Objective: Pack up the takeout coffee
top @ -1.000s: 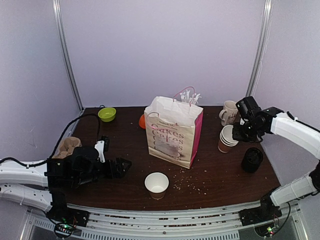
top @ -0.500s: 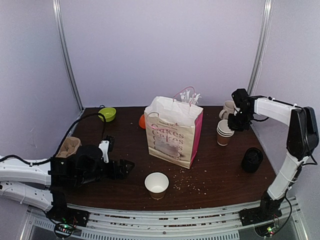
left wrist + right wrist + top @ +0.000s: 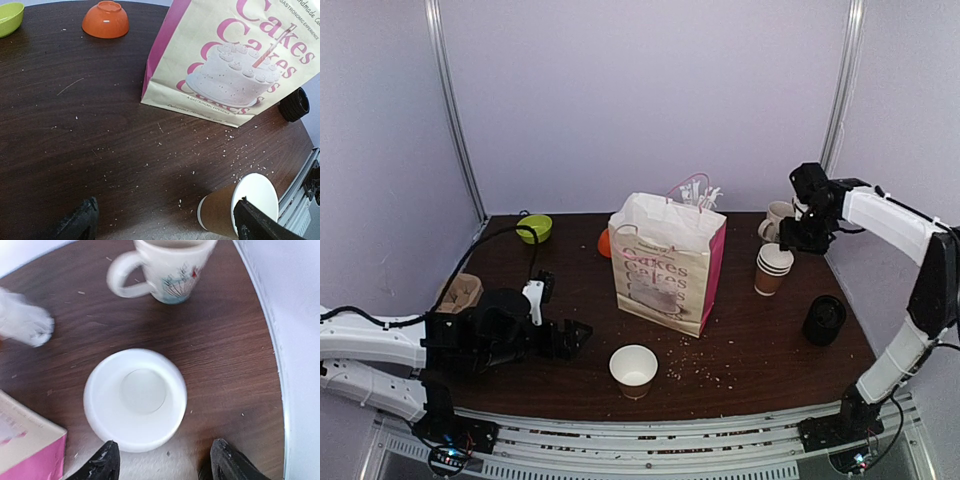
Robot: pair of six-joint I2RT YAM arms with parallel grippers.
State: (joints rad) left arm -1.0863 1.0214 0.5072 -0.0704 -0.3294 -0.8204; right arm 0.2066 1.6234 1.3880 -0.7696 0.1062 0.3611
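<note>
Takeout coffee cup (image 3: 633, 370): stands upright at the near centre of the desk (image 3: 760, 350), just in front of the paper bag (image 3: 665, 262). Brown outside, white interior open to view.

Left gripper (image 3: 568, 336): low over the desk to the left of the cup, pointing toward it. Fingers spread wide, nothing held. In the left wrist view the cup (image 3: 225, 210) sits just beside one fingertip (image 3: 252, 225); contact cannot be determined.

Right gripper (image 3: 788, 238): at the far right, above a stack of cups (image 3: 772, 270). In the right wrist view the fingers (image 3: 102, 465) are apart on the near side of the stack's rim, gripping nothing.

Other items: mug (image 3: 778, 222) behind the stack; black lids (image 3: 823, 320) near the right edge; green bowl (image 3: 534, 228) far left; orange bowl (image 3: 605, 243) behind the bag's left side.
</note>
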